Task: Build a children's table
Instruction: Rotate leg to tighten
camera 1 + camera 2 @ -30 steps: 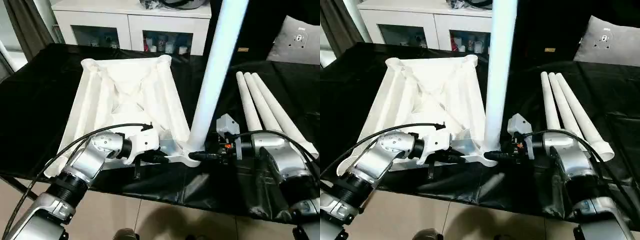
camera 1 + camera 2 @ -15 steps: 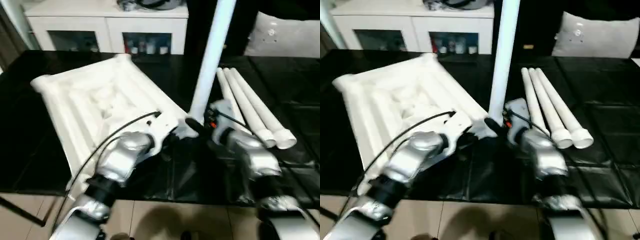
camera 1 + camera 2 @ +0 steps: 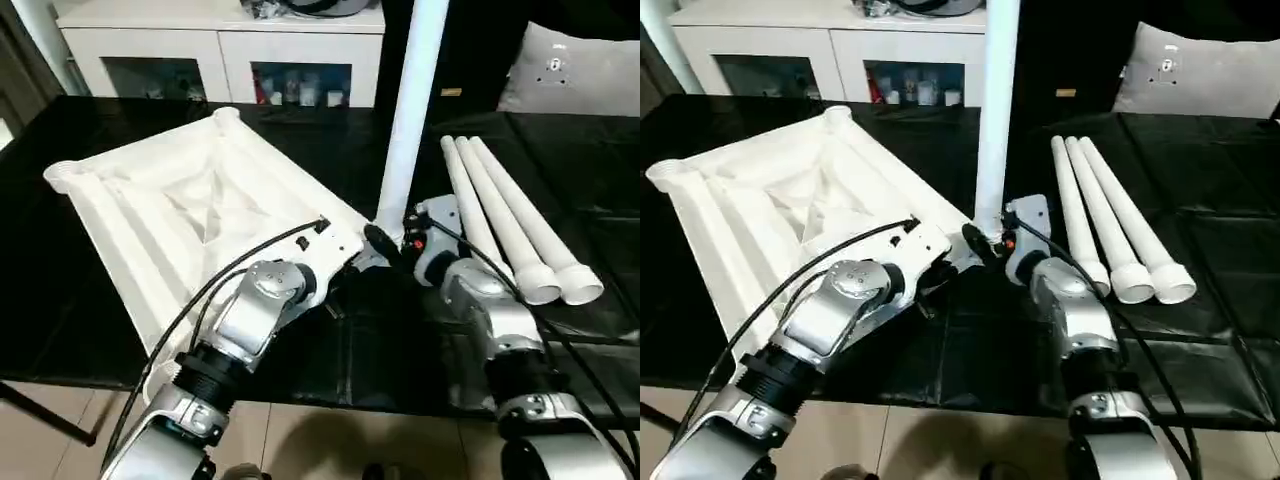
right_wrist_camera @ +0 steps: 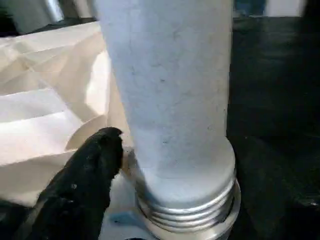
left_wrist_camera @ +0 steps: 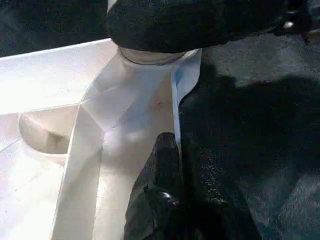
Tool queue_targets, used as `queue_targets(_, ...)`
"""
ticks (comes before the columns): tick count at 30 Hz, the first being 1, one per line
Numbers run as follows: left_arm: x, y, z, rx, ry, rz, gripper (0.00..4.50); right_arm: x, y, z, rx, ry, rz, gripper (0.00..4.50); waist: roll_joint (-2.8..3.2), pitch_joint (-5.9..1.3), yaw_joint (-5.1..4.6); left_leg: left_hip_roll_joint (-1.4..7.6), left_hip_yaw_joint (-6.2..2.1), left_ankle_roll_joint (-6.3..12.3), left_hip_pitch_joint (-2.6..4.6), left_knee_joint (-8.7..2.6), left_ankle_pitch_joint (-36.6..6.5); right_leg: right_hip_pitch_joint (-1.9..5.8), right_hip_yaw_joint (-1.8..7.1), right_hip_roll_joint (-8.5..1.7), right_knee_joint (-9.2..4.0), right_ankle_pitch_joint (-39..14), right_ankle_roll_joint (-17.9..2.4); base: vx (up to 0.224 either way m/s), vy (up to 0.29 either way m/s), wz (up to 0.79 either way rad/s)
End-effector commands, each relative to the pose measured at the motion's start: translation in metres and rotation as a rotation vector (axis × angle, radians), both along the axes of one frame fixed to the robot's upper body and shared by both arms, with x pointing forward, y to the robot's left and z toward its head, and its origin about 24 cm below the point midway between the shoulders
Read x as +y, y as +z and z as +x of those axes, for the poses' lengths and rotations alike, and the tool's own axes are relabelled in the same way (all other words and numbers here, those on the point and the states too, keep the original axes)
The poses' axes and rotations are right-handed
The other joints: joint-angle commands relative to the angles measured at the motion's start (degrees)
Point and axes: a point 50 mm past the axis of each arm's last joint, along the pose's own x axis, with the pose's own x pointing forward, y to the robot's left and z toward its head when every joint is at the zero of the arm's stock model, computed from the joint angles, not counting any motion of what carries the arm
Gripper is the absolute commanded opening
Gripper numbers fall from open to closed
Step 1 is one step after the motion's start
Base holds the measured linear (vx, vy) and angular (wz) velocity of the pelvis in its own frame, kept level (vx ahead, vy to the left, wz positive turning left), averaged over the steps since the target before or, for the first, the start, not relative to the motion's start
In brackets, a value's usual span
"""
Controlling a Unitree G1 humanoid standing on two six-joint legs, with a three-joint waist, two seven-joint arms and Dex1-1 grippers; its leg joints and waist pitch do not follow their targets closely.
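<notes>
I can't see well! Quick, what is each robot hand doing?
Left gripper: shut on the edge of the white plastic table top.
Right gripper: at the upright white tubular leg; grip cannot be told.

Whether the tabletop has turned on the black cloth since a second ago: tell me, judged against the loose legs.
Yes. The tabletop has turned: its far end swung toward picture left, away from the three loose legs, and now sits askew to the cabinet.

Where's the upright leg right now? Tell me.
In the left eye view, the upright leg stands in the tabletop's near corner socket, left of three loose legs, beside the right hand.
</notes>
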Motion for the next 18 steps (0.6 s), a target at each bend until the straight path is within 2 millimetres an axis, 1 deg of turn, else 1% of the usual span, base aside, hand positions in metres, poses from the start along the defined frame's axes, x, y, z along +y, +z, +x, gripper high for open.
queue_targets(1,-0.002,0.014,0.002,-0.071,-0.073,-0.021,0.00,-0.006,0.009,-0.003,-0.062,0.087,-0.021,3.91,-0.30,-4.88,0.46,0.33,1.34,5.29,-0.60,-3.29,-7.8,4.97,1.83,-3.31,-4.73,-16.3,-9.4,0.000,0.000,0.00)
queue_targets(2,0.000,0.014,0.001,-0.070,-0.088,-0.019,0.00,-0.011,0.011,-0.005,-0.076,0.110,-0.037,3.91,-0.32,-4.81,0.59,0.30,1.30,5.40,-0.71,-3.31,-7.7,5.05,1.83,-3.34,-4.69,-16.0,-9.5,0.000,0.000,0.00)
queue_targets(3,0.004,0.012,0.000,-0.069,-0.116,-0.012,0.00,-0.018,0.013,-0.007,-0.089,0.143,-0.055,4.17,-0.31,-4.86,0.81,0.38,1.28,5.61,-0.60,-3.31,-7.7,4.97,1.82,-3.35,-4.66,-15.7,-9.7,0.000,0.000,0.00)
queue_targets(6,0.011,0.009,-0.001,-0.067,-0.164,0.013,0.00,-0.031,0.020,-0.010,-0.105,0.197,-0.069,4.42,-0.34,-4.73,1.05,0.37,1.35,5.75,-0.56,-3.30,-8.1,4.96,1.81,-3.31,-4.70,-16.8,-9.5,0.000,0.000,0.00)
queue_targets(7,0.014,0.008,-0.002,-0.060,-0.179,0.021,0.00,-0.034,0.022,-0.011,-0.113,0.227,-0.078,4.42,-0.37,-4.74,1.11,0.34,1.39,5.78,-0.58,-3.29,-7.9,4.98,1.84,-3.31,-4.71,-17.2,-9.4,0.000,0.000,0.00)
queue_targets(8,0.017,0.006,-0.003,-0.059,-0.212,0.031,0.00,-0.039,0.024,-0.013,-0.114,0.263,-0.095,4.42,-0.26,-4.73,1.26,0.33,1.30,5.73,-0.57,-3.29,-7.9,4.98,1.81,-3.35,-4.71,-17.4,-9.3,0.000,0.000,0.00)
queue_targets(9,0.021,0.005,-0.004,-0.051,-0.239,0.034,0.00,-0.043,0.027,-0.016,-0.114,0.312,-0.115,4.42,-0.37,-4.71,1.42,0.39,1.35,6.02,-0.48,-3.30,-8.2,4.91,1.84,-3.32,-4.87,-17.9,-8.9,0.000,0.000,0.00)
queue_targets(11,0.026,0.005,-0.004,-0.041,-0.260,0.031,0.00,-0.046,0.029,-0.020,-0.106,0.379,-0.128,4.42,-0.30,-4.75,1.65,0.47,1.35,6.00,-0.39,-3.27,-8.1,4.85,1.87,-3.27,-4.73,-17.6,-9.1,0.000,0.000,0.00)
queue_targets(13,0.029,0.004,-0.005,-0.040,-0.301,0.044,0.00,-0.047,0.030,-0.023,-0.093,0.435,-0.141,4.42,-0.34,-4.75,1.71,0.43,1.31,5.98,-0.54,-3.30,-8.3,4.92,1.72,-3.26,-4.75,-17.9,-9.3,0.000,0.000,0.00)
queue_targets(15,0.033,0.004,-0.008,-0.033,-0.377,0.050,0.00,-0.048,0.029,-0.029,-0.079,0.533,-0.179,4.42,-0.31,-4.79,1.74,0.49,1.31,6.00,-0.50,-3.28,-8.6,4.94,1.78,-3.35,-4.74,-18.3,-9.3,0.000,0.000,0.00)
queue_targets(17,0.035,0.004,-0.011,-0.019,-0.421,0.050,0.00,-0.049,0.028,-0.030,-0.075,0.569,-0.207,4.42,-0.40,-4.77,1.86,0.54,1.33,5.90,-0.46,-3.32,-8.6,4.86,1.79,-3.34,-4.77,-18.5,-9.3,0.000,0.000,0.00)
queue_targets(18,0.036,0.004,-0.012,-0.017,-0.441,0.056,0.00,-0.049,0.028,-0.030,-0.073,0.579,-0.214,4.42,-0.33,-4.76,2.01,0.60,1.28,5.80,-0.44,-3.32,-8.5,4.77,1.79,-3.35,-4.70,-18.4,-9.5,0.000,0.000,0.00)
